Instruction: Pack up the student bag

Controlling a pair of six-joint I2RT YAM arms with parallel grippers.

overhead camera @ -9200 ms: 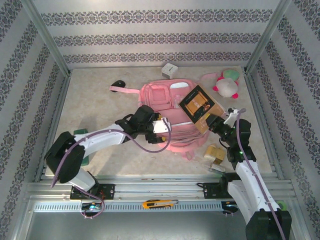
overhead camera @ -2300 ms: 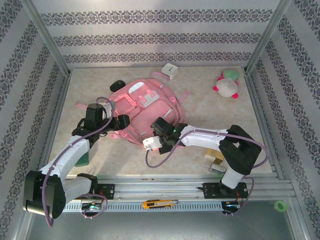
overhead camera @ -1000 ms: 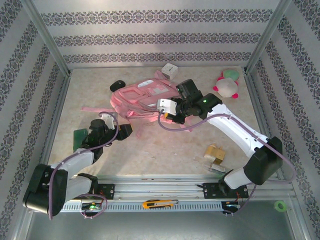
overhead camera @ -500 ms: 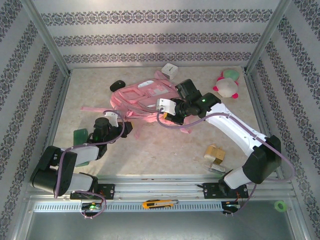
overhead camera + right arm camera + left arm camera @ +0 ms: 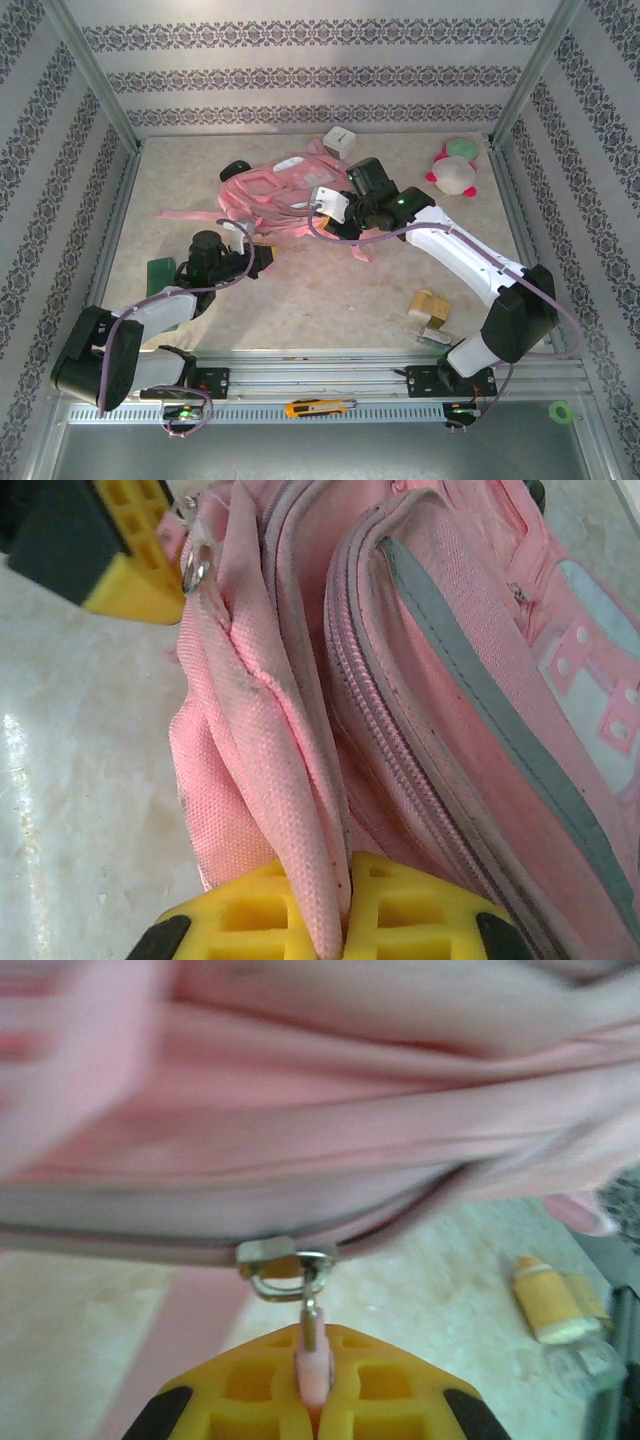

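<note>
The student bag [image 5: 275, 188], a large pink backpack, is bunched up and partly lifted at the back middle of the table. My right gripper [image 5: 332, 222] is shut on a fold of its pink fabric [image 5: 300, 810], near the bag's right side. My left gripper [image 5: 266, 256] is at the bag's near left edge, shut on the pink zipper pull [image 5: 313, 1360], which hangs from a metal slider [image 5: 285, 1260] on the zip line. In the right wrist view, one yellow finger of the left gripper [image 5: 120, 565] sits beside that slider [image 5: 197, 566]. The bag's inside is hidden.
A pink-white-green plush toy [image 5: 455, 170] lies at the back right, a white box [image 5: 340, 140] behind the bag, a black object [image 5: 236, 168] at its back left. Wooden blocks [image 5: 430, 305] sit front right, a green item [image 5: 160, 275] front left. Pink straps [image 5: 185, 214] trail left.
My left gripper reached forward to the bag's edge and closed on the zipper pull. The right arm, still gripping the fabric, shifted the bag slightly left and back.
</note>
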